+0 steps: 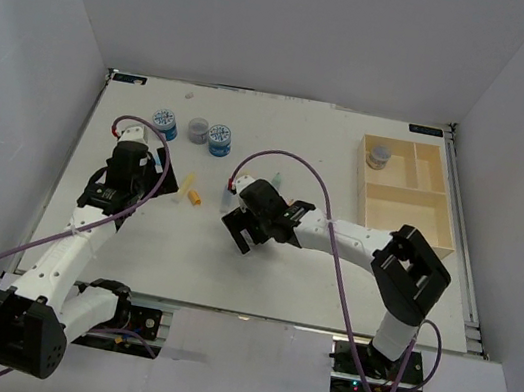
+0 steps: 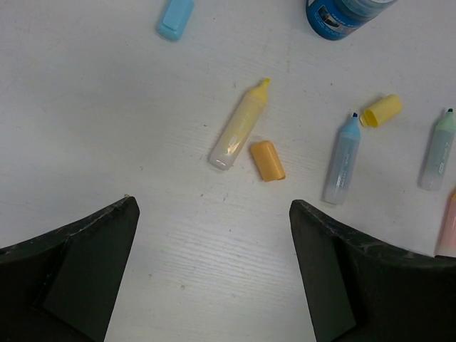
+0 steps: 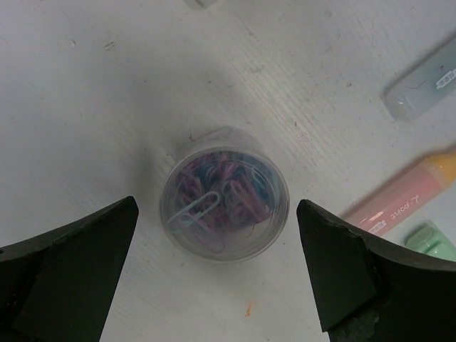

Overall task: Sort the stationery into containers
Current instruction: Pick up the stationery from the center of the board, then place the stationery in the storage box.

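On the white table (image 1: 258,277) I've got both arms mid-field, nothing held. My left gripper (image 2: 214,278) is spread wide with bare table between the fingers; on its wrist cam I see an uncapped yellow marker (image 2: 239,128) lying tilted, an orange cap (image 2: 267,160) just beside its lower end, not clearly touching. Right of those: an uncapped blue marker (image 2: 342,160) with a yellow cap (image 2: 381,110) near its tip, a green marker (image 2: 438,151) at the frame edge, a sliver of a pink one in the corner. A blue cap (image 2: 175,18) sits at the top, well apart, and a blue-lidded tub (image 2: 342,16) is cut off by the top edge. My right gripper (image 3: 214,278) is also fully spread, fingers either side of a clear round tub of paper clips (image 3: 224,194), above it and not touching; the clips look pink, purple and blue. Next to it on that cam: a pink marker with an orange end (image 3: 402,203), a green cap (image 3: 431,241), a pale green-grey marker (image 3: 424,82). From the top cam, three round tubs stand in a row at the far side: blue-white (image 1: 164,122), grey (image 1: 197,130), blue-white (image 1: 219,139). The wooden tray (image 1: 444,203) is at far right, well apart from both grippers; one grey tub (image 1: 379,156) sits in its far-left small compartment, and I can't see anything else in the other sections.
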{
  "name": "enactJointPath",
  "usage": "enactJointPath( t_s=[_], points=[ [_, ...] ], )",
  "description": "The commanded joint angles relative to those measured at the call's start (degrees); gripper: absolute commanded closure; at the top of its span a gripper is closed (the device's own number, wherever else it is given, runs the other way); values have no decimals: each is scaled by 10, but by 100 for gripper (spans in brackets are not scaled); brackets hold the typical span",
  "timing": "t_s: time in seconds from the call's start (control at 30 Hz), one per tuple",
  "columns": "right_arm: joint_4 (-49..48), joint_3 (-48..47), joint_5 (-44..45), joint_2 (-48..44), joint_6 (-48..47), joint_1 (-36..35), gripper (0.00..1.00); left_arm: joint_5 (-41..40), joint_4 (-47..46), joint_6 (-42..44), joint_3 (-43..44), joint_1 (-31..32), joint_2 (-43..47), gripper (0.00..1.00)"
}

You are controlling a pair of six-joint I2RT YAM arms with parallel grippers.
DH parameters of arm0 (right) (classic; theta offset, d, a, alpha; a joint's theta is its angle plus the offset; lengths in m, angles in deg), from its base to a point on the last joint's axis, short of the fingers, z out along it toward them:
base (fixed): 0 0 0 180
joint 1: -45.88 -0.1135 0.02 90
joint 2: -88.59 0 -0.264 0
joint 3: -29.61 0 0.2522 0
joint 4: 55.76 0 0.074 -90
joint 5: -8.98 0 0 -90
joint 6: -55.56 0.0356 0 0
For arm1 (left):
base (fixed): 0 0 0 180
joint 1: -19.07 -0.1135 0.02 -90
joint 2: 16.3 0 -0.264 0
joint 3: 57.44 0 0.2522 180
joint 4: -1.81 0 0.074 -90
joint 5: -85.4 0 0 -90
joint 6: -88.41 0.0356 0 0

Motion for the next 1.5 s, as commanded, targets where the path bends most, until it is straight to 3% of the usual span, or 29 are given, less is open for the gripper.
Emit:
enactJointPath(
  t_s=[0.0,0.17,0.43,0.63,0.9,1.17,1.47],
  points=[
    [-20,-26,15,10,5,-1,1,5,-9,7,0,-2,16,2],
    [-21,-30,21,16,4,0,26,8,-9,7,-1,-2,15,2],
    [-20,-26,29,-11,7,17,47,11,-9,7,-1,-2,15,2],
    [-7,-22,53,-86,0,85,48,16,-9,7,-1,-2,14,2],
    [36,-88,70,-136,1,324,46,18,-9,8,0,-2,9,2],
    [55,-226,47,-41,42,501,47,28,-10,8,0,-3,5,2],
    [109,-384,51,116,42,551,46,35,-13,10,0,-2,4,2]
  ],
)
